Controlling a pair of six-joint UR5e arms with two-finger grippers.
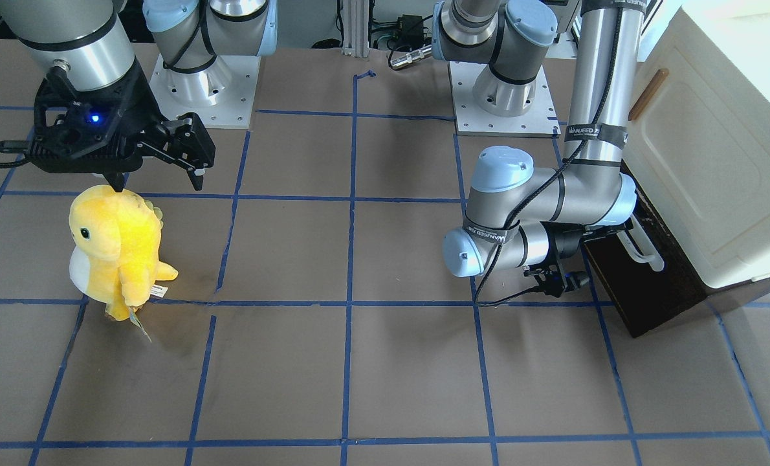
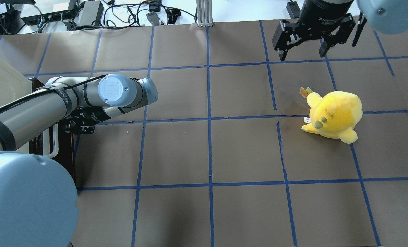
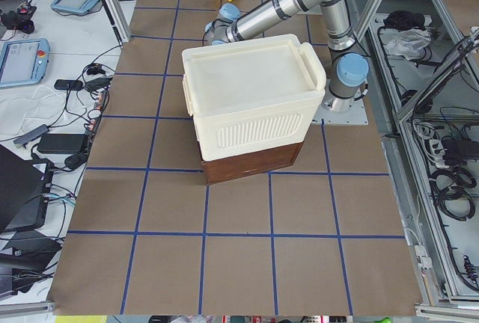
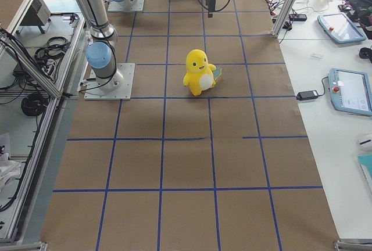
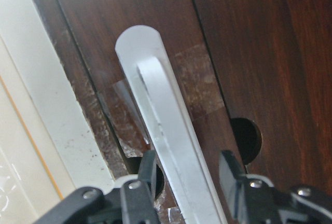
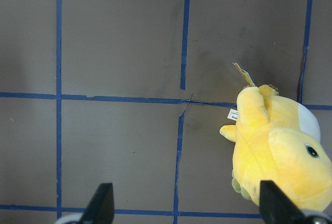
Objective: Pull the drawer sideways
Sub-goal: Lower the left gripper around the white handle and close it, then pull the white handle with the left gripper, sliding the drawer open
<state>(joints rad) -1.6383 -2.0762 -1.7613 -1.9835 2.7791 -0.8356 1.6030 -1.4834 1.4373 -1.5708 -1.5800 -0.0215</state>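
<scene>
The drawer [image 1: 650, 298] has a dark brown wooden front and sits under a cream cabinet [image 1: 715, 162] at the table's end on my left. Its inside is hidden. Its long white bar handle [image 1: 647, 252] runs along the front. My left gripper [image 1: 611, 239] is at this handle. In the left wrist view the two black fingers [image 5: 148, 175] stand on either side of the white bar [image 5: 166, 130], closed in on it against the brown front [image 5: 249, 53]. My right gripper [image 2: 301, 55] is open and empty, far off above the table.
A yellow plush toy [image 1: 116, 246] stands on the brown papered table below my right gripper, and shows in the right wrist view [image 6: 280, 151]. The cabinet door has a small wooden handle [image 1: 648, 94]. Blue tape lines grid the table.
</scene>
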